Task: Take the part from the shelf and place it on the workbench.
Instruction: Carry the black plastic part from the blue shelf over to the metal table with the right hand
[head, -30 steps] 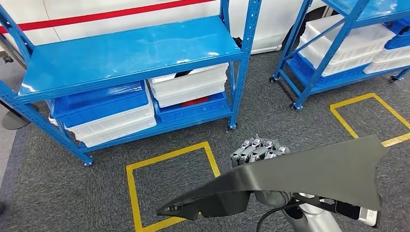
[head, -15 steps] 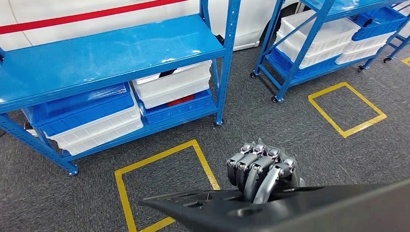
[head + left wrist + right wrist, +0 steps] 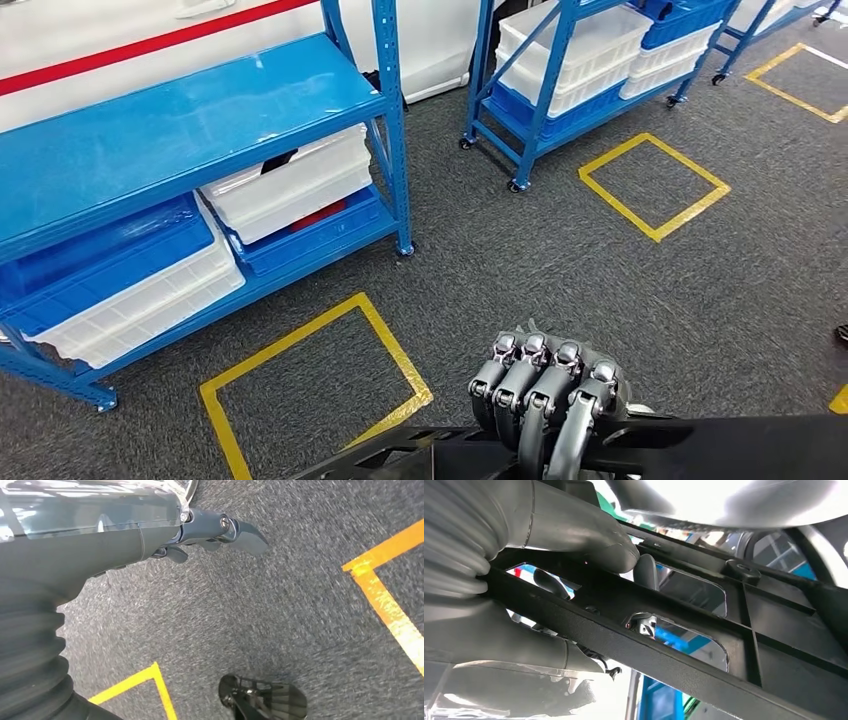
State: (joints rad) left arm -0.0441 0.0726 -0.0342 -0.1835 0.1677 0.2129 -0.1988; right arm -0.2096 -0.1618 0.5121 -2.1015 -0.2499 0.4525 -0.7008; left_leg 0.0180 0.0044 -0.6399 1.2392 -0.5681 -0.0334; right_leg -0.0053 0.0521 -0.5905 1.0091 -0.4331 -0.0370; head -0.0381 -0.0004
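The part (image 3: 700, 452) is a long black plastic panel with ribs and cut-outs, lying across the bottom of the head view. My right hand (image 3: 545, 402) grips it, fingers curled over its upper edge. In the right wrist view the thumb (image 3: 589, 540) presses on the ribbed inner face of the part (image 3: 704, 630). My left hand (image 3: 215, 530) hangs over the grey carpet with its fingers stretched out and nothing in them. The blue shelf (image 3: 180, 130) stands at the upper left, its top board bare.
White and blue bins (image 3: 290, 185) fill the shelf's lower level. A second blue rack on castors (image 3: 560, 60) holds more bins. Yellow tape squares (image 3: 310, 385) (image 3: 652, 185) mark the grey carpet; tape lines (image 3: 385, 600) run below my left hand.
The whole view has swung to the right, so shelves and floor marks slid left in the picture. The part sits lower in view, still held by my right hand.
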